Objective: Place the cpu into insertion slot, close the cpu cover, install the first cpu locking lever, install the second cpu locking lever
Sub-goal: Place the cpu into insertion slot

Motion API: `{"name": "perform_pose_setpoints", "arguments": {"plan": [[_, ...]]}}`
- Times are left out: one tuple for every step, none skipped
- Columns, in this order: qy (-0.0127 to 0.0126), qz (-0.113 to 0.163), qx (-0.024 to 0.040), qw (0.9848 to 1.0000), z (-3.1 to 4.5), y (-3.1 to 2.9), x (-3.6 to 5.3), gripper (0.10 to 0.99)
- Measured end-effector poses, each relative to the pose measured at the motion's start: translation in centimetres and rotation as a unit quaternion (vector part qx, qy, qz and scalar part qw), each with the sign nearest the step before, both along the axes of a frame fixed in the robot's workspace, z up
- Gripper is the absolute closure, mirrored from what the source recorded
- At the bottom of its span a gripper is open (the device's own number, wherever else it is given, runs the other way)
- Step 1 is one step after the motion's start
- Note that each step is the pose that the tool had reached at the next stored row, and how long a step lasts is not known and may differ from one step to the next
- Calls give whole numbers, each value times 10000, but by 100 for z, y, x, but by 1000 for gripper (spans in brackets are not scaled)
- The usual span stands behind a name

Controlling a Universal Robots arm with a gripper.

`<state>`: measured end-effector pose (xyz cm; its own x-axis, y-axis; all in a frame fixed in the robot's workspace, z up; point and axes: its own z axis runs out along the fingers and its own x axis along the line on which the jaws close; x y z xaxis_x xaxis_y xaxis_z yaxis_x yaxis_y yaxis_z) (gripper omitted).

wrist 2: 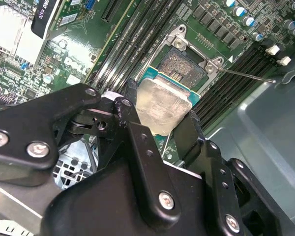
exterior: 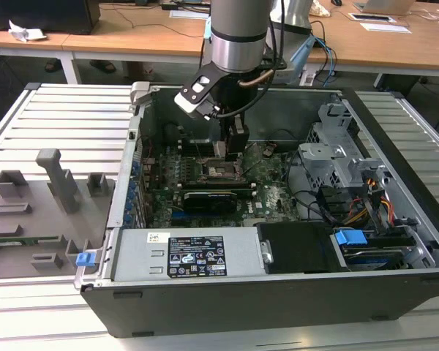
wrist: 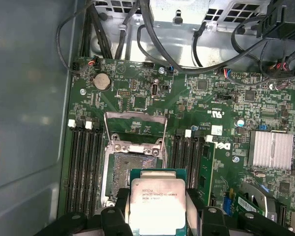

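Observation:
My gripper [exterior: 233, 150] hangs inside the open computer case, over the motherboard. Its black fingers [wrist 2: 132, 105] are shut on two opposite edges of the cpu [wrist: 157, 204], a silver-faced square chip with a pale edge, also seen as the cpu [wrist 2: 162, 105]. The chip is held above and slightly off one side of the insertion slot [wrist: 135, 164], a square socket with a dark centre, also seen as the socket [wrist 2: 184, 61] and the socket [exterior: 221, 170]. The cpu cover [wrist: 137, 147] stands raised at the socket's far edge. A thin metal locking lever [wrist 2: 246, 76] sticks out free beside the socket.
Long black memory slots [wrist: 83, 167] flank the socket on both sides. A long black card [exterior: 208, 197] lies in front of it in the exterior view. Cables [wrist: 152, 44] and a drive cage [exterior: 336, 157] sit nearby. Grey case walls [wrist: 29, 98] enclose the board. Grey fixtures [exterior: 55, 179] stand outside.

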<state>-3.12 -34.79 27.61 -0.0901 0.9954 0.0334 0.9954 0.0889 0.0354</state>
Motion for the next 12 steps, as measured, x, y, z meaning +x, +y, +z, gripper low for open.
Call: {"name": "perform_pose_setpoints", "arguments": {"plan": [[1, 0, 0, 10000, -3, 0, 0, 545], [1, 0, 0, 10000, -6, 0, 0, 545], [2, 0, 0, 10000, -10, 0, 0, 545], [3, -1, 0, 10000, -14, 0, 0, 545], [4, -1, 0, 10000, -17, 0, 0, 545], [5, -1, 0, 10000, -21, 0, 0, 545], [6, -2, 0, 10000, -24, 0, 0, 545], [7, -2, 0, 10000, -27, 0, 0, 545], [8, -2, 0, 10000, -30, 0, 0, 545], [8, -2, 0, 10000, -33, 0, 0, 545], [9, -3, 0, 10000, -36, 0, 0, 545], [10, -3, 0, 10000, -40, 0, 0, 545]]}}
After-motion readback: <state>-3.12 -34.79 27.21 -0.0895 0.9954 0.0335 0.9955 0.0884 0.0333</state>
